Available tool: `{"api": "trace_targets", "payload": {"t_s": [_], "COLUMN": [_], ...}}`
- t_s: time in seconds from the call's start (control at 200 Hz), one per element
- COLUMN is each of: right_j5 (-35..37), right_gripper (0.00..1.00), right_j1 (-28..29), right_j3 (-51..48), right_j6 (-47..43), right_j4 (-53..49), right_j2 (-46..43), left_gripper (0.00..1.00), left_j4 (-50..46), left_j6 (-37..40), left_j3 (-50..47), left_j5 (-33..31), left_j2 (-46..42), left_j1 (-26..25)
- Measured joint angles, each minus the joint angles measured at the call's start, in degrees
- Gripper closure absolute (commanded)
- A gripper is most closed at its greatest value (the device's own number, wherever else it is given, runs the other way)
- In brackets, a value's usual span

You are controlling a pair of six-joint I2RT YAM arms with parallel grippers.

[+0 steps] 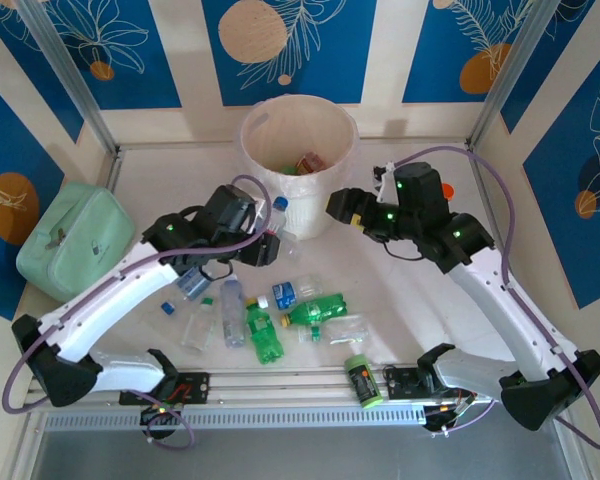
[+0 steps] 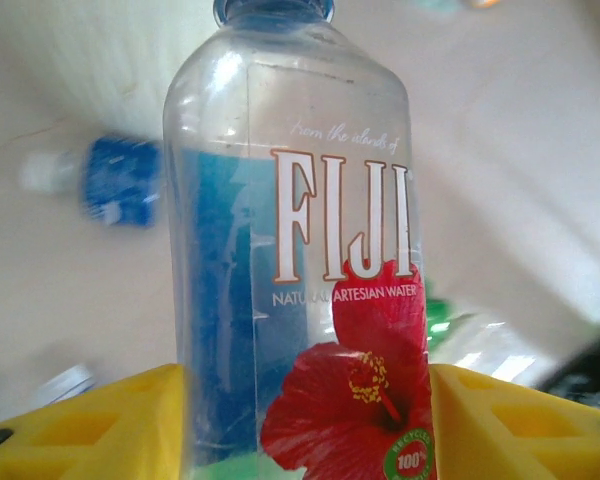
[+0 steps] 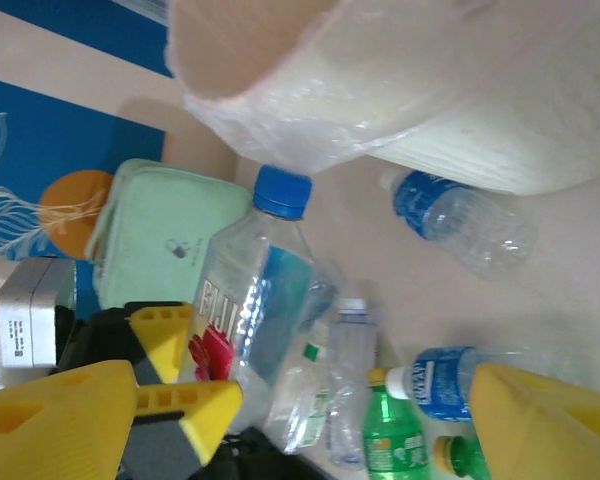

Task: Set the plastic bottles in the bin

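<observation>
Fiji bottle [image 2: 300,250] (cap [image 3: 282,192] toward bin [image 1: 312,213])

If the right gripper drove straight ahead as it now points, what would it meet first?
Probably the Fiji bottle held by the left gripper: in the wrist view it lies ahead, between the open fingers of the right gripper. The bin stands off-line, above. Depth is unclear.

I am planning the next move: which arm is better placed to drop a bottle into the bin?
Left. The left gripper is shut on the Fiji bottle, held close beside the bin. The right gripper is open and holds nothing.
</observation>
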Motion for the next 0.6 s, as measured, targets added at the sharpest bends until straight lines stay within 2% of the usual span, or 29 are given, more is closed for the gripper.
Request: {"api": "trace_targets", "payload": {"t_s": [0.3,0.6], "right_j5": [-10.8,-12.5], "right_gripper": [0.1,0.15], "right_j1": [-2.8,-2.8], "right_j3": [1.9,3.1], "right_j6": [2.1,2.6], "right_j4": [6.2,7.6], "right_j2": [3.8,4.6], "left_gripper": [0.4,0.41], "left_j4": [23.8,38.1], "left_j6": [-10.6,-16.9], "left_j3": [-8.1,-10.4], "left_j5": [22.5,31.2], "left_j2": [-2.4,-2.0], "left_j1": [1.3,2.4]}}
